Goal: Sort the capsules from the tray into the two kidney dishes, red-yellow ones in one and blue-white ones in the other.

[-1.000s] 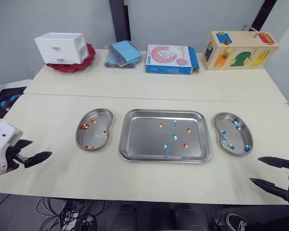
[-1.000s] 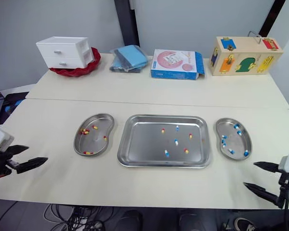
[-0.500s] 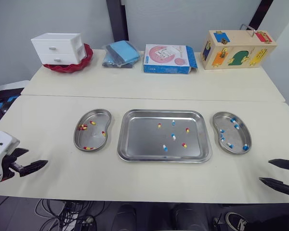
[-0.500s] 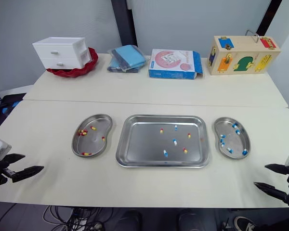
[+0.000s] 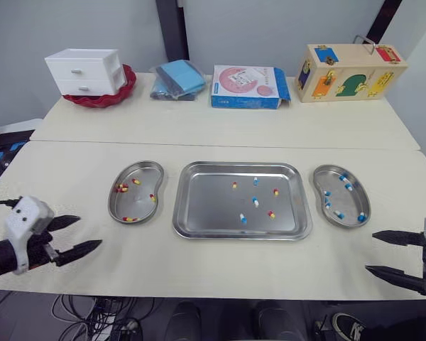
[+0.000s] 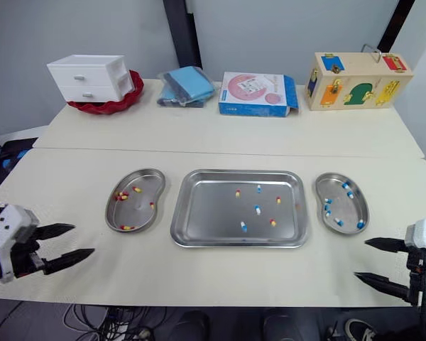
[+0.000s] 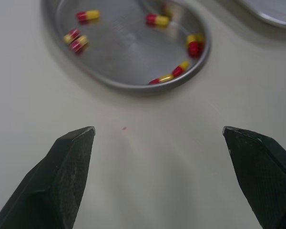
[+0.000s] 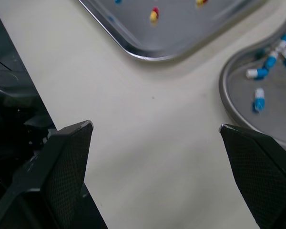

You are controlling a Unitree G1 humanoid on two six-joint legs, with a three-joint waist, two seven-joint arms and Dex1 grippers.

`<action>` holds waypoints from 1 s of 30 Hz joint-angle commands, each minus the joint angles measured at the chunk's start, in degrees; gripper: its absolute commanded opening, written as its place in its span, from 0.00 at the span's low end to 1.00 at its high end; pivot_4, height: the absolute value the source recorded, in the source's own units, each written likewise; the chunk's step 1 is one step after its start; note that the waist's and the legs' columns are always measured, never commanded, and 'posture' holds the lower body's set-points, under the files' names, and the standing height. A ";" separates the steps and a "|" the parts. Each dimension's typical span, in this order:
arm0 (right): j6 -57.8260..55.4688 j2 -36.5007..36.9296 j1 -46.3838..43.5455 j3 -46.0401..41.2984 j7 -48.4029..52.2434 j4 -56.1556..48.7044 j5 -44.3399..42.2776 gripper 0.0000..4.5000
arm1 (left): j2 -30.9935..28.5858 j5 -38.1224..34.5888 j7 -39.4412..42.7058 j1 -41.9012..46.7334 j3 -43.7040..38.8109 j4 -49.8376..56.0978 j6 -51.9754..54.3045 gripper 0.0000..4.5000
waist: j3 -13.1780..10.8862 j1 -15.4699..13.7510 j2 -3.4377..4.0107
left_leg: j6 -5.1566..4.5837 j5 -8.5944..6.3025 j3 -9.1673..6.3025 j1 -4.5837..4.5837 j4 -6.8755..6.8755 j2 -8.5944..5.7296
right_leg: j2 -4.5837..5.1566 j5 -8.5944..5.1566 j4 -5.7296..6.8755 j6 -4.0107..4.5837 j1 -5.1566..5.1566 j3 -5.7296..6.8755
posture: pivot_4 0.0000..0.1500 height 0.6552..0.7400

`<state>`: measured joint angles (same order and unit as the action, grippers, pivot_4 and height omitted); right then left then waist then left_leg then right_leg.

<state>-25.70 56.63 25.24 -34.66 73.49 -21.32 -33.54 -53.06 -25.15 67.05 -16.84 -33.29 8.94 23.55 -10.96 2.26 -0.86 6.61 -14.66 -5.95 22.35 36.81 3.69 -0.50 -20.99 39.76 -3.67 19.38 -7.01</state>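
The left gripper [image 5: 87, 233] hovers above the table [image 5: 199, 142], near its front edge and in front of the left kidney dish [image 5: 138, 204]. Its two black fingers [image 7: 66, 176] stand wide apart, with nothing between them, and they touch nothing. The right gripper [image 5: 371, 251] hangs at the front right corner, just in front of the right kidney dish [image 5: 353, 202]. Its jaws are also spread wide and hold nothing.

The tray [image 5: 243, 235] lies between the two dishes and is apart from both. Six capsules lie loose in it, three red-yellow capsules [image 5: 275, 192] and three blue-white capsules [image 5: 256, 202]. The left dish contains only red-yellow ones and the right dish only blue-white ones.

In the left wrist view the far part of the left dish is cut off by the picture's border, and some capsules there lie so close together that I cannot count them exactly. The right wrist view catches only one corner of the tray and one part of the right dish. In the head views the arm behind each gripper is cut off at the picture's edge. At the back of the table, a white drawer box [image 5: 85, 71] hides most of a red bowl [image 5: 124, 85].
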 commanded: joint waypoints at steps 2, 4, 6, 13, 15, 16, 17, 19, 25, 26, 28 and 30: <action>-6.33 -0.64 -5.92 3.85 -5.89 -11.20 -7.83 1.00 | 5.98 -5.37 1.88 -0.23 0.69 7.68 -6.37 0.99 | 0.00 0.18 0.01 | 0.00 0.00 0.01 -0.02 0.03 0.01 | 0.00 0.01 0.03 0.00 -0.01 -0.02 | 1.00 1.00; -9.93 -0.18 -9.21 6.38 -9.21 -13.77 -9.90 1.00 | 8.94 -6.71 2.03 0.17 1.60 9.24 -8.77 0.99 | 0.01 0.06 0.01 | 0.00 0.00 -0.01 -0.02 0.06 0.00 | 0.00 0.01 0.05 0.00 -0.03 -0.02 | 1.00 1.00; -13.99 0.81 -13.70 10.52 -13.05 -16.12 -11.21 1.00 | 11.77 -7.78 3.50 -0.24 3.25 10.73 -12.26 0.99 | 0.02 -0.07 -0.02 | 0.00 0.00 -0.02 -0.01 0.08 0.00 | 0.00 0.01 0.03 -0.01 -0.04 0.00 | 1.00 1.00; -25.23 -1.25 -35.69 29.70 -26.01 -18.53 -9.43 1.00 | 22.96 -9.19 7.47 -4.82 10.59 12.97 -25.35 0.99 | 0.03 0.03 -0.03 | 0.00 0.00 -0.03 0.02 0.09 0.00 | 0.00 0.03 -0.01 -0.02 0.00 -0.02 | 1.00 1.00; -29.76 -2.69 -40.68 34.27 -29.47 -17.77 -8.62 1.00 | 27.05 -9.31 8.01 -4.04 11.63 11.28 -31.28 0.99 | 0.04 -0.26 -0.04 | 0.00 0.00 -0.07 0.04 0.10 0.01 | -0.01 0.03 -0.01 -0.02 0.03 0.01 | 1.00 1.00; -31.59 -3.46 -42.68 36.25 -30.76 -17.47 -8.33 1.00 | 28.70 -10.34 8.56 -3.79 12.02 10.47 -33.07 0.99 | 0.04 -0.40 -0.04 | 0.00 0.00 -0.08 0.07 0.12 -0.01 | -0.01 0.03 -0.01 -0.02 0.04 0.03 | 1.00 1.00; -33.30 -4.44 -44.68 38.25 -32.09 -17.09 -7.84 1.00 | 30.02 -10.38 9.16 -3.83 12.49 9.28 -35.22 0.99 | 0.05 -0.58 -0.06 | 0.00 0.00 -0.07 0.09 0.13 -0.02 | 0.01 0.03 -0.02 -0.02 0.05 0.02 | 1.00 1.00; -35.83 -6.74 -47.99 41.23 -34.61 -16.16 -6.74 1.00 | 31.42 -10.70 10.80 -4.38 13.36 7.54 -37.78 0.99 | 0.08 -0.64 -0.11 | 0.00 0.01 -0.15 0.21 0.16 -0.03 | 0.02 0.03 -0.01 -0.01 0.13 0.11 | 1.00 1.00; -41.80 -13.92 -55.49 48.96 -41.36 -14.14 -2.58 1.00 | 32.29 -12.40 12.88 -5.41 15.57 5.58 -41.94 0.99 | 0.09 -0.39 -0.11 | -0.01 0.01 -0.16 0.43 0.14 -0.01 | 0.00 0.04 0.14 0.00 0.48 0.09 | 1.00 1.00; -42.29 -14.86 -56.24 49.78 -42.03 -13.73 -1.94 1.00 | 32.27 -12.69 13.11 -5.43 15.83 5.40 -42.48 0.99 | 0.10 -0.37 -0.10 | -0.01 0.01 -0.16 0.46 0.14 -0.01 | -0.01 0.04 0.15 0.00 0.54 0.10 | 1.00 1.00; -42.66 -16.61 -57.89 53.46 -43.76 -12.09 0.95 1.00 | 32.58 -13.30 13.24 -5.00 16.20 4.60 -43.37 0.99 | 0.10 -0.36 -0.10 | -0.01 0.01 -0.16 0.48 0.15 -0.01 | -0.01 0.04 0.19 0.00 0.60 0.10 | 1.00 1.00; -42.94 -17.87 -59.06 56.28 -44.96 -10.75 3.31 0.96 | 32.66 -13.51 13.33 -4.59 16.65 3.83 -44.22 1.00 | 0.10 -0.39 -0.10 | -0.01 0.01 -0.15 0.50 0.15 -0.02 | 0.00 0.04 0.19 0.00 0.61 0.10 | 1.00 1.00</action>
<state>-68.41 39.16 -32.78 20.33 29.64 -31.99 -32.14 -20.43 -37.67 79.60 -21.61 -16.96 12.73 -19.31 -10.86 1.86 -0.96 6.60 -14.64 -6.10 22.86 36.97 3.67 -0.51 -20.95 39.95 -3.67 20.00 -6.91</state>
